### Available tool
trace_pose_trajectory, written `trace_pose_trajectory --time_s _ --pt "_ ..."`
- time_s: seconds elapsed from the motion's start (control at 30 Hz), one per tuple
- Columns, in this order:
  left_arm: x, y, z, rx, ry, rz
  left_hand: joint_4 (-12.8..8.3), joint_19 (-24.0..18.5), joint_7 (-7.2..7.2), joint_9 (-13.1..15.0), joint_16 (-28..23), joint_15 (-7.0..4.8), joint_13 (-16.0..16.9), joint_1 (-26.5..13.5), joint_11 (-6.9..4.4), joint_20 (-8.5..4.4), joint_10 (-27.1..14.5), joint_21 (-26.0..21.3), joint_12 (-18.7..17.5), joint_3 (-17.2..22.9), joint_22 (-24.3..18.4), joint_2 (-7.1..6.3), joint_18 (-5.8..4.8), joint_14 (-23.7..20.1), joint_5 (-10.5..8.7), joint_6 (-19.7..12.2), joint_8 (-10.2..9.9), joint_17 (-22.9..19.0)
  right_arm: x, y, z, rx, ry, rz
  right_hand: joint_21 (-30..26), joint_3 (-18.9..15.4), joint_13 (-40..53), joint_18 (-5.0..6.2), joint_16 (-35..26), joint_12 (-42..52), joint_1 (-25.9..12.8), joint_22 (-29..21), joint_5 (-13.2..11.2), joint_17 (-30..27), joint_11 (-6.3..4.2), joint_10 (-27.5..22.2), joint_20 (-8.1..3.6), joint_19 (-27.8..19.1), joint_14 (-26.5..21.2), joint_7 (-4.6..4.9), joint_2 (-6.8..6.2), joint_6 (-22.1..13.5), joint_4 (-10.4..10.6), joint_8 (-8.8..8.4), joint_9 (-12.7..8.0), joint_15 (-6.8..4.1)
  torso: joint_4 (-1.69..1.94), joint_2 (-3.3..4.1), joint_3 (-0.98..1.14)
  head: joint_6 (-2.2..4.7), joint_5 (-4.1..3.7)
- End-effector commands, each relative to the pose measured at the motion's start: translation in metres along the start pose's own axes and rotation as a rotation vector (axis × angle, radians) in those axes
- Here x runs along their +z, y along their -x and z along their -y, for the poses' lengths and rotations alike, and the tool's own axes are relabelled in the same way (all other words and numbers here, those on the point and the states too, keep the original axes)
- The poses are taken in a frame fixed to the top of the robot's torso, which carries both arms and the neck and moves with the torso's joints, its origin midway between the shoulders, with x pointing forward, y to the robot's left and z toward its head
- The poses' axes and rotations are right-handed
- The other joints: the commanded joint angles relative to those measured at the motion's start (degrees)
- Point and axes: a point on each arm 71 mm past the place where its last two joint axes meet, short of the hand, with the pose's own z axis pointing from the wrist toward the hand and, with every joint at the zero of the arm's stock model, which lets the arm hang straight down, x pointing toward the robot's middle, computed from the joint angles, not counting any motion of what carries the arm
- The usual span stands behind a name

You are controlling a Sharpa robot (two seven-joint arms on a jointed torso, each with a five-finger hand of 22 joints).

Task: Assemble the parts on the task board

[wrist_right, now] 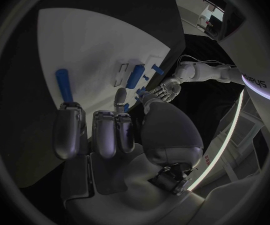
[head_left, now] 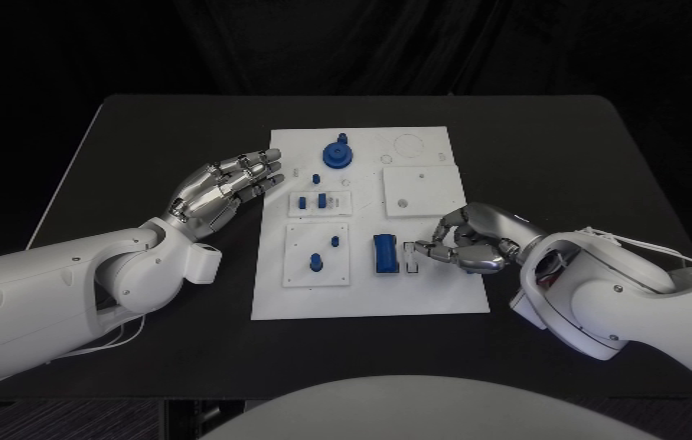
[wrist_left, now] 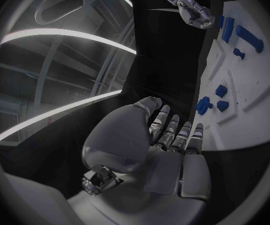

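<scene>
Looking down, I see my right hand [head_left: 469,243] curled, its fingers [head_left: 421,252] closed on a small blue part, just beside the blue block [head_left: 385,254] on the task board [head_left: 433,295]; my left hand [head_left: 224,188] hovers open.

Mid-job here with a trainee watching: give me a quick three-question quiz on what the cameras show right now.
1. True or false: the left hand is holding a blue part.
2. Which hand is nearest the long blue block on the task board? A) left B) right
3. Fill in: the round blue part sits near the board's ____ edge, seen from the robot.

Key: 1 false, its fingers are spread and empty. 2 B. 3 far.
</scene>
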Motion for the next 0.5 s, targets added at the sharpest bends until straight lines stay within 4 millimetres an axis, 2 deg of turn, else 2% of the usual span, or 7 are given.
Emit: trace_pose_trajectory --time_s 0.03,0.17,0.2,0.27,0.43,0.5 --pt "-0.001 -0.002 0.004 -0.001 -0.055 -0.006 0.02 0.39 0.22 0.07 0.39 -0.08 0.10 -0.47 0.35 0.06 0.57 0.21 0.51 0.56 0.07 0.01 -0.58 0.45 0.21 0.44 0.25 0.07 -0.006 0.008 0.007 -0.061 -0.042 0.050 0.09 -0.16 15.09 0.21 -0.12 0.16 0.86 11.23 1.34 5.31 0.32 6.07 0.18 2.35 4.37 -0.10 -0.05 -0.38 -0.03 -0.38 0.00 0.35 -0.01 0.01 -0.05 -0.01 -0.12" --pt "-0.001 -0.002 0.004 0.002 -0.055 -0.002 0.00 0.45 0.19 0.09 0.44 -0.13 0.16 -0.53 0.54 0.05 0.89 0.23 0.90 0.68 0.10 -0.05 -0.57 0.48 0.21 0.55 0.29 0.08 -0.014 0.017 0.019 -0.133 -0.093 0.095 0.23 -0.21 15.09 0.17 -0.11 0.16 1.40 11.27 2.72 5.32 0.32 6.07 0.19 2.38 4.37 -0.10 -0.41 -0.29 0.22 -0.61 -0.07 0.37 -0.03 0.01 -0.04 -0.01 -0.40" --pt "-0.001 -0.002 0.004 0.002 -0.054 -0.001 -0.04 0.45 0.21 0.10 0.29 -0.30 0.19 -0.61 0.78 0.02 1.16 0.22 1.18 0.82 0.05 -0.14 -0.50 0.33 0.21 0.66 0.34 0.03 -0.016 0.018 0.021 -0.150 -0.105 0.102 0.28 -0.14 15.09 0.16 -0.21 0.16 2.56 11.29 3.14 5.10 0.27 6.07 0.19 2.39 4.32 -0.18 -1.14 -0.25 -0.51 -0.70 -0.09 0.33 -0.02 0.00 -0.06 -0.01 -0.52" --pt "0.000 -0.003 0.003 0.002 -0.052 -0.002 -0.05 0.44 0.21 0.11 0.30 -0.34 0.22 -0.64 0.88 0.01 1.30 0.21 1.37 0.86 0.03 -0.18 -0.47 0.32 0.21 0.73 0.36 0.03 -0.020 0.022 0.028 -0.191 -0.137 0.117 0.54 -0.32 15.09 0.09 -0.26 0.16 4.04 11.38 2.24 5.05 0.31 6.07 0.20 2.43 4.30 -0.11 -2.16 -0.05 -0.90 -1.27 -0.44 0.35 0.09 0.05 -0.10 -0.01 -0.84" --pt "0.001 -0.003 0.002 0.001 -0.050 -0.005 -0.05 0.45 0.21 0.11 0.33 -0.34 0.24 -0.66 0.91 0.01 1.38 0.22 1.47 0.88 0.04 -0.19 -0.46 0.34 0.21 0.74 0.36 0.04 -0.023 0.026 0.035 -0.242 -0.172 0.124 0.72 -0.36 15.09 0.04 -0.24 0.16 4.31 11.45 1.84 5.11 0.36 6.07 0.22 2.48 4.31 -0.04 -2.21 -0.06 -0.76 -1.58 -0.65 0.39 -0.02 0.02 -0.09 -0.01 -1.04" --pt "0.002 -0.003 0.002 0.001 -0.049 -0.005 -0.05 0.45 0.21 0.11 0.33 -0.34 0.24 -0.66 0.91 0.01 1.38 0.22 1.47 0.88 0.04 -0.19 -0.46 0.34 0.21 0.74 0.36 0.04 -0.023 0.026 0.036 -0.254 -0.179 0.124 0.80 -0.33 15.09 0.02 -0.22 0.16 4.50 11.47 1.71 5.17 0.38 6.07 0.23 2.50 4.32 -0.02 -2.16 -0.07 -0.69 -1.73 -0.75 0.41 -0.02 0.02 -0.03 -0.01 -1.15"
